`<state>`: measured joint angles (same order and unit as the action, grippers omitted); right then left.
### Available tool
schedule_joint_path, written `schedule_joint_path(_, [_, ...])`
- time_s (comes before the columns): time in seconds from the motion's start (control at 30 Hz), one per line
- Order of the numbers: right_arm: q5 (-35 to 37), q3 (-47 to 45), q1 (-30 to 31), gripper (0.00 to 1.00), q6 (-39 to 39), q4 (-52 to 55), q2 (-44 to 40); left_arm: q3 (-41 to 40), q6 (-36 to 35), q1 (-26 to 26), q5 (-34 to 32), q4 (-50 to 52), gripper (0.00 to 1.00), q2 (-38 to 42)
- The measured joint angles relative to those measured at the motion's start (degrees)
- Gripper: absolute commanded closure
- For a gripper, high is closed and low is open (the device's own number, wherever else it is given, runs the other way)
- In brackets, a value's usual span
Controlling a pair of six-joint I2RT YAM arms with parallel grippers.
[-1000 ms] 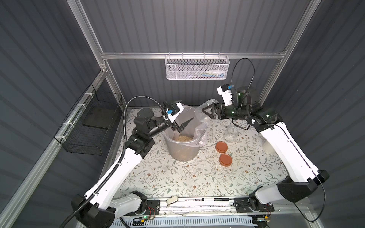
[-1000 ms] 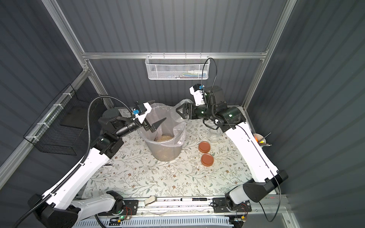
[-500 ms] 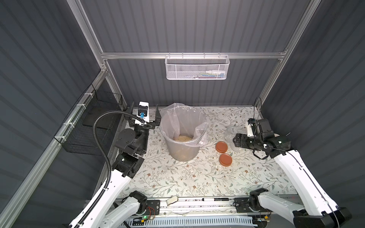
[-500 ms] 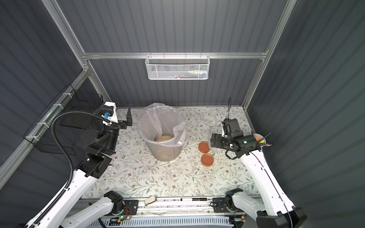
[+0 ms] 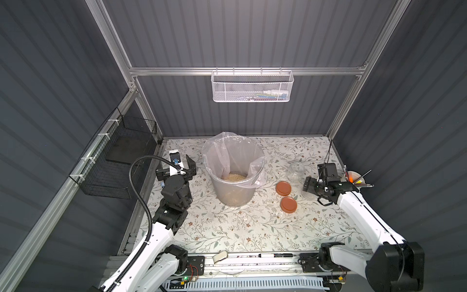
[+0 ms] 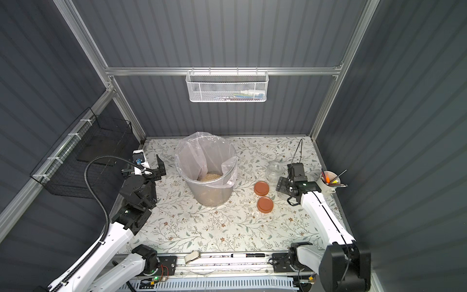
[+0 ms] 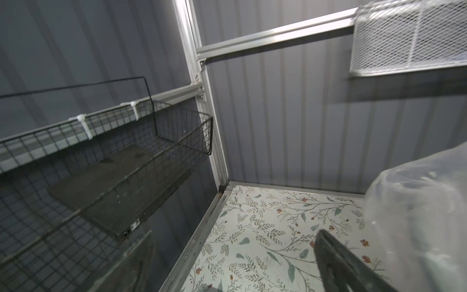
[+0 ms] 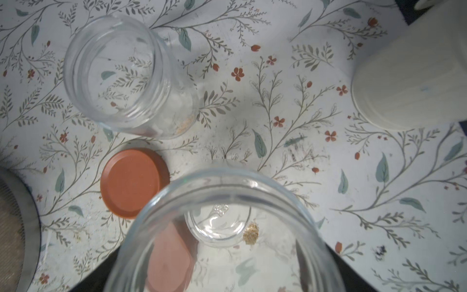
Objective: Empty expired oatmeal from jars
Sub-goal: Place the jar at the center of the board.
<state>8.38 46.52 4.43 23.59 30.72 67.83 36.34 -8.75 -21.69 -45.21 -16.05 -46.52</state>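
Showing the withdrawal from the bin: the right gripper (image 5: 310,190), which a second ago tipped a jar over the bin's rim, now sits low at the right of the table. Its jaws are clamped on the sides of that held jar (image 8: 222,235). The jar is upright and mouth-up, and a small clump of flakes (image 8: 251,236) shows near its base. The left gripper (image 5: 174,165), a second ago above the bin, is now drawn back just left of it, jaws wide apart with nothing between them. Half a second ago both arms already stood almost as now.

Just behind the held jar stands the second jar (image 5: 296,171), open, with a trace of flakes at its wall. Two orange lids (image 5: 283,188) lie flat and close together between the jars and the bin. The oatmeal (image 5: 233,177) lies as a pale layer on the bottom of the plastic-lined bin (image 5: 235,196).

A white cup (image 5: 355,178) of pens stands at the right edge, near the right gripper. The front half of the table (image 5: 227,232) is open cloth. The left gripper lies close to the left edge, beside a black wire basket (image 5: 118,161) on the wall.
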Motion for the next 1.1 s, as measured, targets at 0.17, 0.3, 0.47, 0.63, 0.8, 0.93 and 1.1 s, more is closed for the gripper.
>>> schedule_joint_path(0.17, [-0.02,-0.81,-0.55,0.82,0.09,-4.92,5.40,-5.03,6.75,5.73,1.42,1.11,0.00,-1.27])
schedule_joint_path(0.3, [0.00,-1.05,-0.55,0.81,0.66,-7.98,8.50,-6.71,11.02,8.13,3.06,0.98,0.00,-6.25])
schedule_joint_path(0.47, [0.09,-1.64,-0.55,0.78,1.42,-10.75,9.92,-7.48,12.50,8.24,4.28,-4.09,0.00,-13.81])
schedule_joint_path(0.63, [0.20,-2.27,-0.52,0.64,1.64,-12.15,10.73,-10.10,12.59,8.24,5.01,-10.62,0.00,-20.17])
schedule_joint_path(0.8, [0.50,-2.10,-0.50,0.36,1.66,-12.68,11.23,-11.67,10.82,8.26,5.51,-16.26,0.00,-25.35])
schedule_joint_path(0.93, [0.72,-1.44,-0.48,0.19,1.70,-12.66,12.07,-11.67,9.79,8.26,6.36,-18.82,0.00,-29.00])
schedule_joint_path(1.1, [0.63,-0.74,-0.46,0.02,1.75,-11.69,12.39,-12.39,9.29,8.26,7.19,-21.46,0.00,-31.41])
